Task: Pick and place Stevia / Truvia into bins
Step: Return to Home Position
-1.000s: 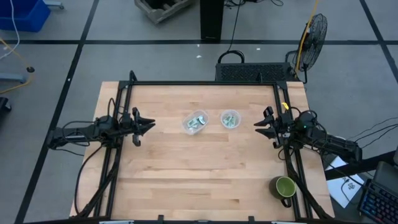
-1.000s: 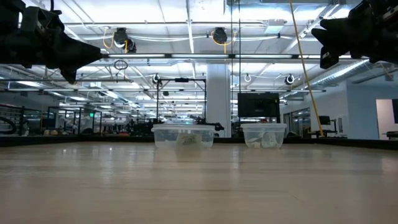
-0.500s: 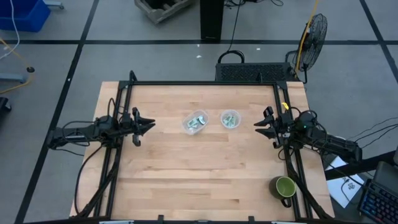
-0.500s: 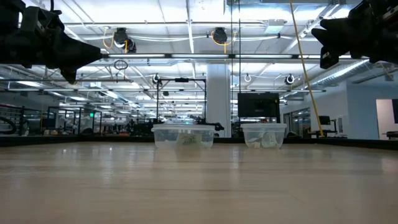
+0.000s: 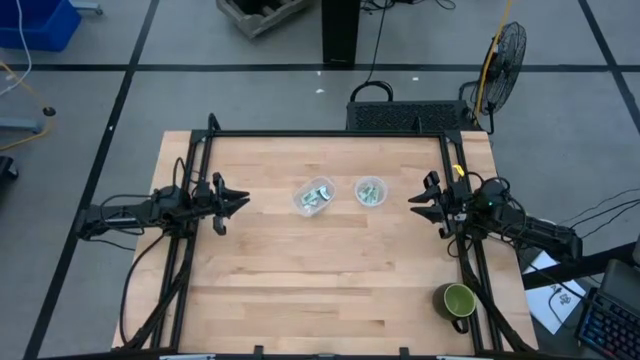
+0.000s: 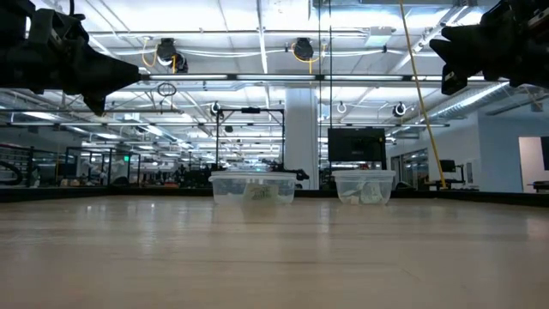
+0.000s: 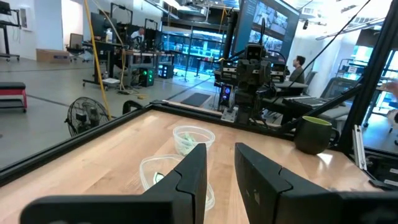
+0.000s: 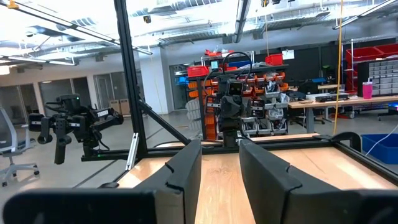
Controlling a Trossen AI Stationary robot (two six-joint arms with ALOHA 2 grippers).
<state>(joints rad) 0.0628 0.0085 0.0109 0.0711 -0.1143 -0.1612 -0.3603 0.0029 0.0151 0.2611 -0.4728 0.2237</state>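
Note:
Two clear plastic cups stand on their bases mid-table: the left cup and the right cup. Pale green and white sachets lie inside both. My left gripper hovers above the table at its left side, open, fingers pointing toward the cups. My right gripper hovers at the right side, open, also pointing inward. Neither holds anything.
A green mug stands near the table's near right corner. A black frame rail runs along the far edge, with side rails under both arms. Bare wood lies between the cups and the near edge.

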